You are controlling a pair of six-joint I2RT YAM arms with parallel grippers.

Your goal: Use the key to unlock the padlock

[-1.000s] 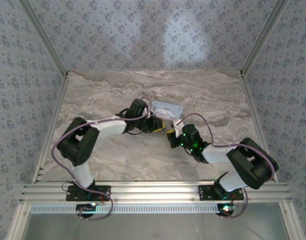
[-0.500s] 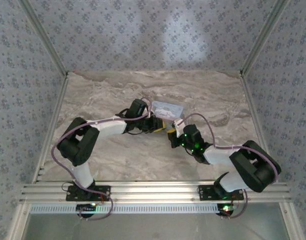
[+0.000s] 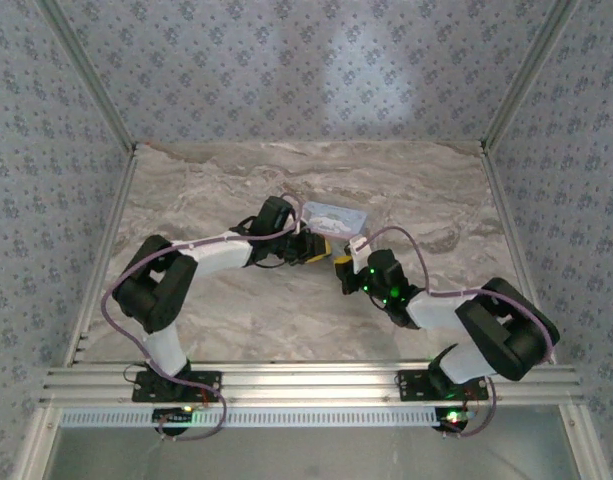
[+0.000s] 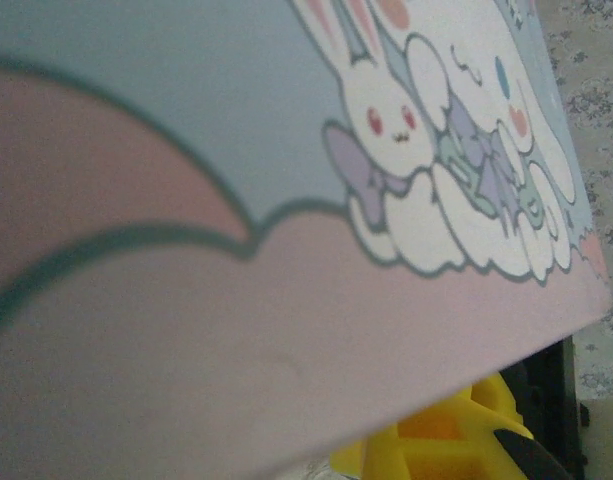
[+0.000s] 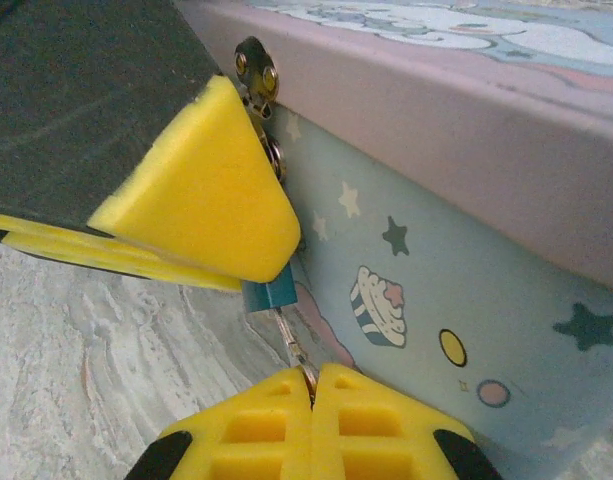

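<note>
Two yellow fingers of the right gripper [image 5: 311,405] sit pressed together nearest my right wrist camera, pinching the ring end of the key [image 5: 289,340]. Its thin shaft runs up to the underside of the padlock [image 5: 266,296]. That small teal body hangs against the front wall of the cartoon tin [image 5: 436,300], just above the marble table [image 5: 76,330], half covered by a yellow fingertip [image 5: 201,190] of the left gripper [image 3: 323,250]. Beyond it the metal hasp [image 5: 254,65] reaches the pink lid [image 5: 486,90]. Whether the left jaws grip anything, I cannot tell. Overhead, both grippers meet at the tin's near side.
</note>
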